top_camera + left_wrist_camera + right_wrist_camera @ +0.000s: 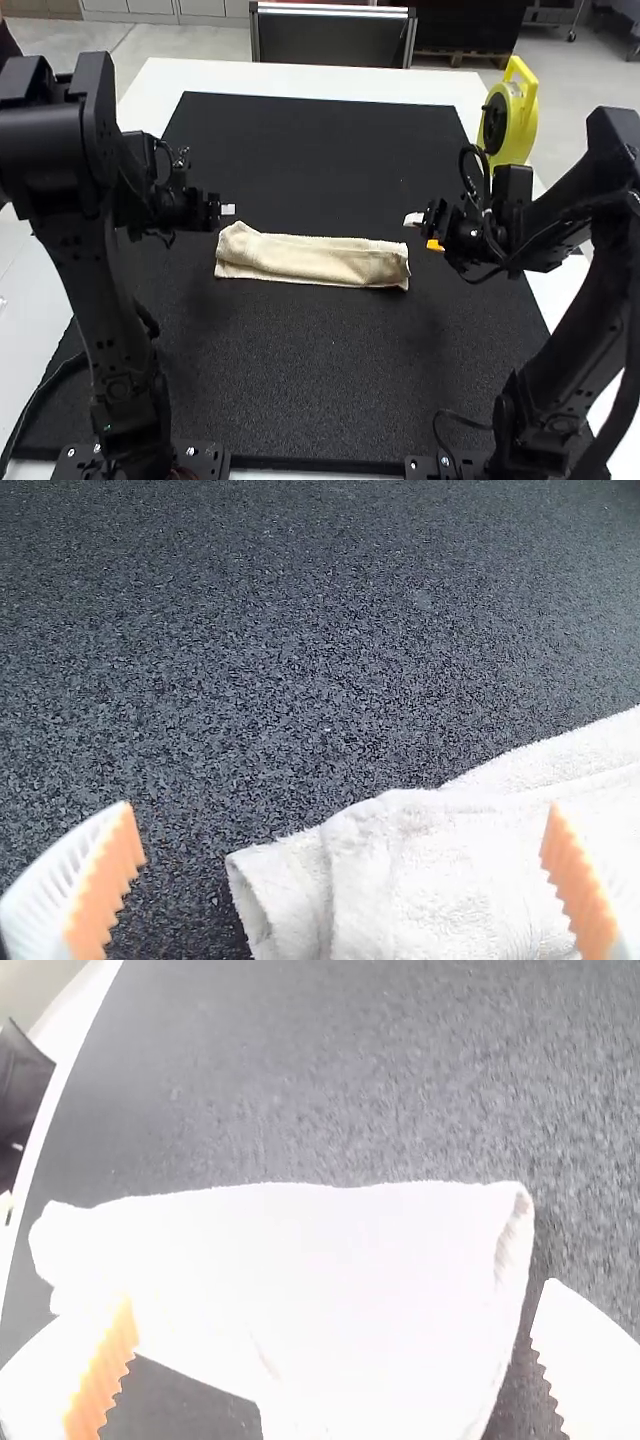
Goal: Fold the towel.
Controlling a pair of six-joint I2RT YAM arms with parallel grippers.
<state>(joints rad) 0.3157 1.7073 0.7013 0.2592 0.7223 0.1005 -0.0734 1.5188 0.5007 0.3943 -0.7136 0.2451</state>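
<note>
Just beside the spread, empty fingers of the left gripper (pixel 228 210), its arm bent inward over the dark surface (pixel 300 390), lies the rumpled near end of a cream towel (pixel 312 262). Between the two arms' fingers the cloth stretches in a narrow, layered band, its lengthwise folding apparently done, a crosswise fold or some straightening perhaps left. By its other end, the right gripper (pixel 424 232) hangs angled inward, fingers parted and empty.

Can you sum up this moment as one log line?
towel: folded into strip on mat | left gripper: open | right gripper: open
</note>
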